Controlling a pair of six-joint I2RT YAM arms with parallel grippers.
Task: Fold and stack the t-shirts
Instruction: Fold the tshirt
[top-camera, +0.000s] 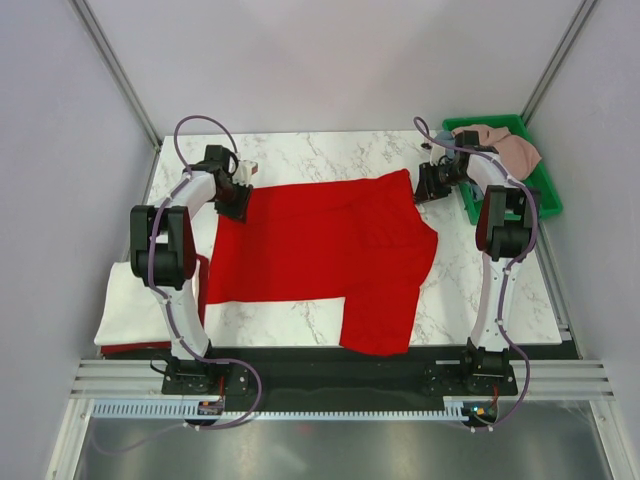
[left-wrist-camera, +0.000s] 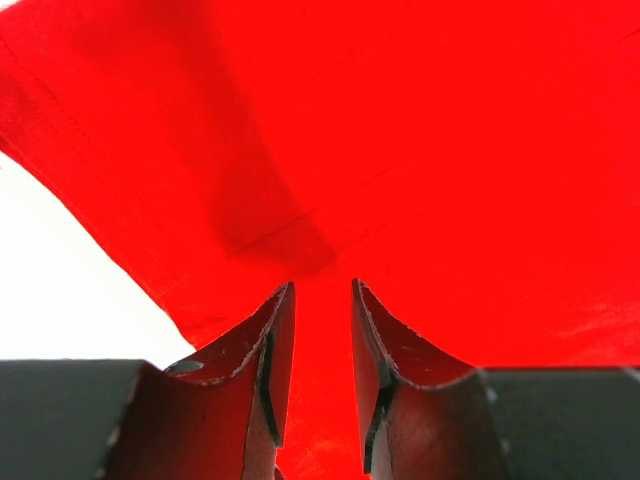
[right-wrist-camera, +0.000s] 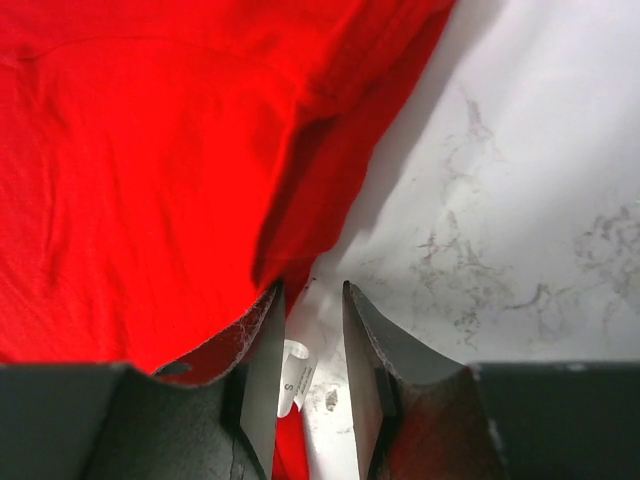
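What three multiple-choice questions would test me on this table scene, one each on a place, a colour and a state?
1. Where is the green tray?
A) near left corner
B) far right corner of the table
C) middle of the near edge

2. What colour is the shirt lying in the tray?
A) grey-blue
B) pale pink
C) black

3. How does the red t-shirt lie?
A) spread out, largely flat
B) folded into a small square
C) bunched in a ball

Answers:
1 B, it sits at the far right edge of the marble top.
2 B, pink cloth fills it.
3 A, it covers the middle of the table.
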